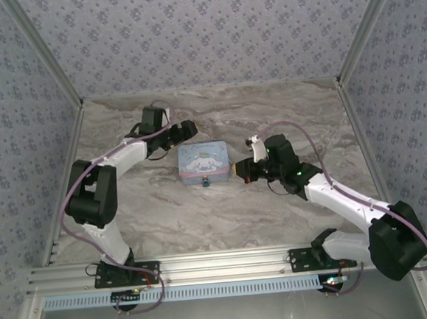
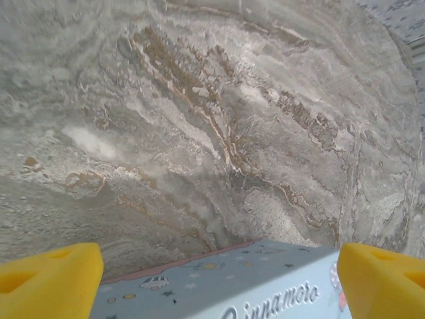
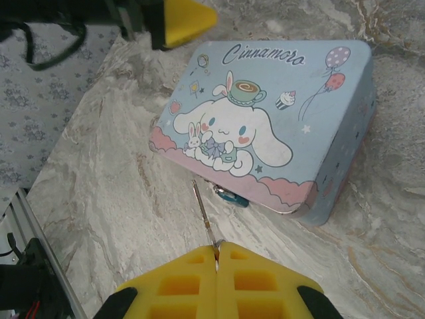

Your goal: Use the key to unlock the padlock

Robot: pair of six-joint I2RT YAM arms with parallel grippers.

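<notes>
The padlock (image 3: pixel 232 196) lies near the middle of the table (image 3: pixel 119 199), tucked against the near side of the tin (image 3: pixel 265 126), its long axis along that side. The right gripper (image 3: pixel 216 251) is clenched on the key (image 3: pixel 202 209), whose shaft points at the tin, tip well short of the padlock. The left gripper (image 2: pixel 219 262) gapes wide across the tin's far edge, holding nothing.

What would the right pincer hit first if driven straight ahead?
Likely the front edge of the tin, just beside the padlock: the key in the shut right pincer aims slightly to one side of the lock. Depth is unclear.
</notes>
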